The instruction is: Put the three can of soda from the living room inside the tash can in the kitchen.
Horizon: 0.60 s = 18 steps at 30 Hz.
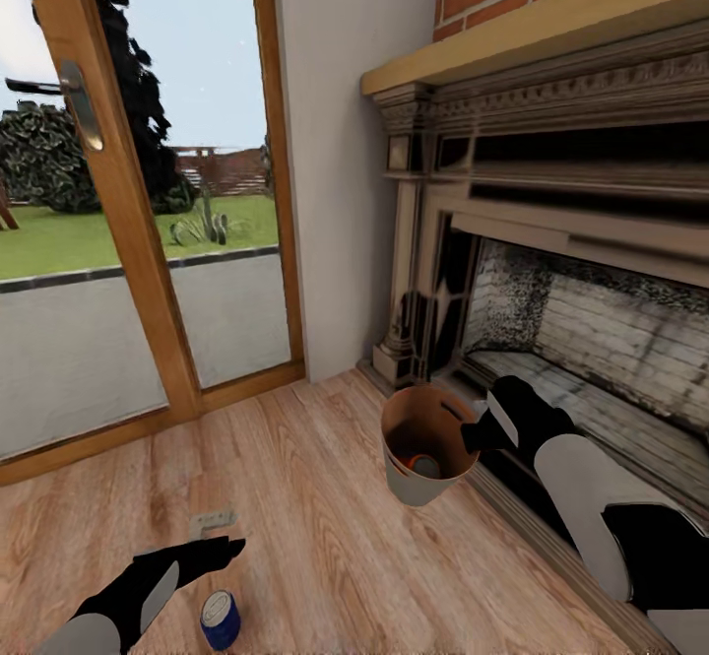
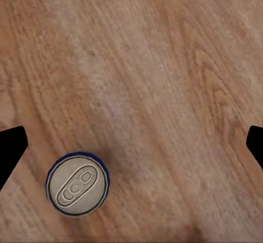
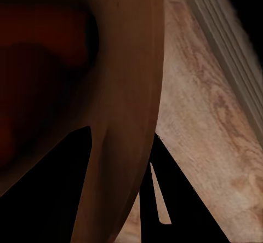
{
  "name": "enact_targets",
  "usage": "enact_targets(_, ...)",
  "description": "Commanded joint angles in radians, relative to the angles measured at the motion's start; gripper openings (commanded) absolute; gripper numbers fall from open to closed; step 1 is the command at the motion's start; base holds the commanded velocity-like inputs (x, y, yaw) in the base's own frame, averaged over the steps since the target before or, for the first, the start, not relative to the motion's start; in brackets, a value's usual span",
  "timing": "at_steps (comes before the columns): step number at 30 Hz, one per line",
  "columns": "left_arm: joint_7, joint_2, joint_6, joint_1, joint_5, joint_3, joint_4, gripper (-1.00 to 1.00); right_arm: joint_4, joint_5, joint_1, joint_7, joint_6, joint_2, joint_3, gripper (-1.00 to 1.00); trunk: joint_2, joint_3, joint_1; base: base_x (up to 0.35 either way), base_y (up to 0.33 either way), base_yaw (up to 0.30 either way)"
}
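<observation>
We see the dark blue soda can with pale top (image 1: 220,620) upright on the wood plank floor, lower left | left hand (image 1: 225,546) open, empty, above-beside it, nearer | right hand (image 1: 476,435) clamps the copper-lined tapered bin (image 1: 409,488) rim

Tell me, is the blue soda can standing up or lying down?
Standing up. The blue can rests on the wood floor, its pale pull-tab top facing upward.
</observation>
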Motion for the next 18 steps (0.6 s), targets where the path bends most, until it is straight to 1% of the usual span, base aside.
enact_targets(1, 0.005, 0.002, 0.004, -0.009, 0.000, -0.001, 0.001, 1.00, -0.001, -0.021, -0.001, 0.002, 0.001, 0.002, -0.002, -1.00, 0.000, -0.004, 0.000, 0.000, 0.000, 0.000)
enact_targets(7, 0.011, 0.005, 0.007, -0.025, 0.001, -0.001, 0.001, 1.00, -0.001, -0.021, 0.000, 0.002, 0.001, 0.005, 0.001, -1.00, -0.002, -0.027, 0.003, 0.000, 0.000, 0.000)
enact_targets(14, 0.012, 0.004, 0.007, -0.031, 0.000, 0.000, 0.001, 1.00, -0.001, -0.021, 0.000, 0.001, 0.001, 0.006, 0.002, -1.00, -0.004, -0.054, 0.006, 0.000, 0.000, 0.000)
enact_targets(18, 0.025, 0.005, 0.008, -0.033, 0.000, 0.000, 0.002, 1.00, -0.001, -0.021, 0.000, 0.001, 0.001, 0.007, 0.003, -1.00, -0.004, -0.070, 0.008, 0.000, 0.000, 0.000)
